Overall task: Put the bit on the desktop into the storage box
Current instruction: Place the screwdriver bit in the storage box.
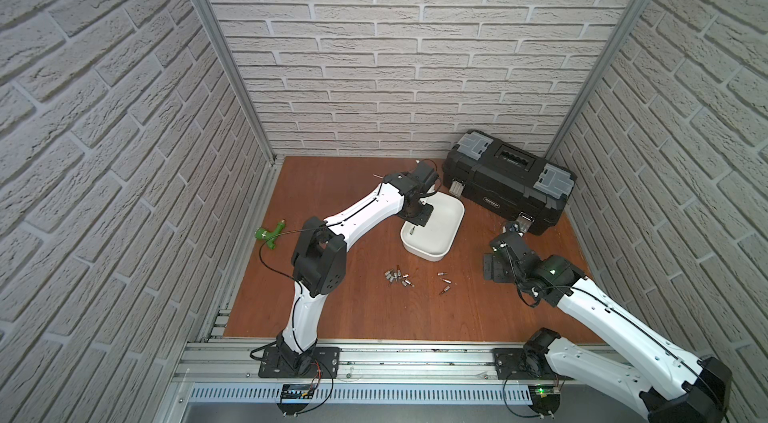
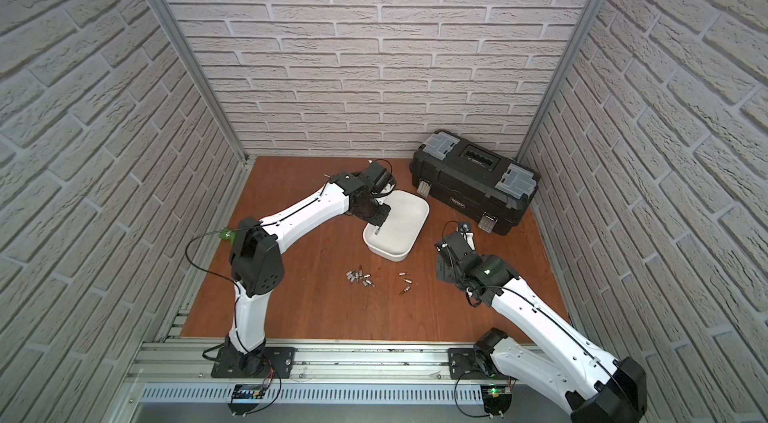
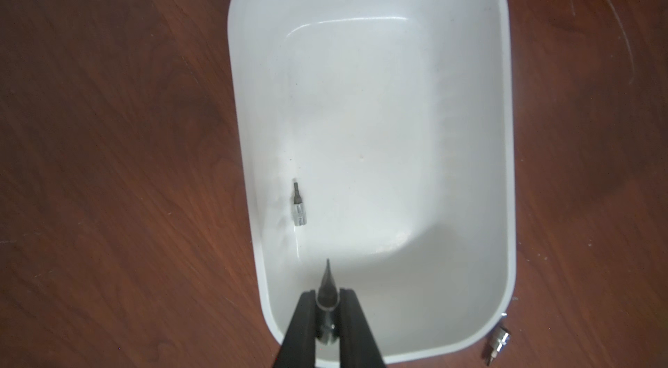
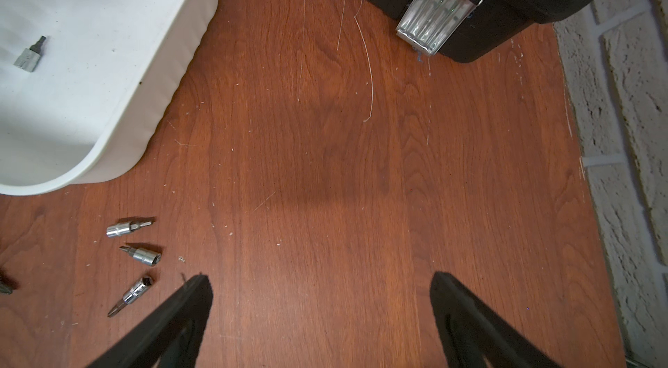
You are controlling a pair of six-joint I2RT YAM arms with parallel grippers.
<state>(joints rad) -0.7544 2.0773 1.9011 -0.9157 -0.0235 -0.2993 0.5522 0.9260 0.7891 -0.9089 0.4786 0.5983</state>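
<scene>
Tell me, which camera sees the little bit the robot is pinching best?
The left wrist camera. The held bit looks close and large there, clamped in the left pincer above the storage box. In both top views it is too small to make out. The right wrist camera does not show it.

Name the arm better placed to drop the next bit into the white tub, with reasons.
Left. The left gripper is shut on a pointed dark metal bit over the shallow white plastic storage box. The right gripper hangs open and empty over the reddish-brown wood desktop, beside the box.
</scene>
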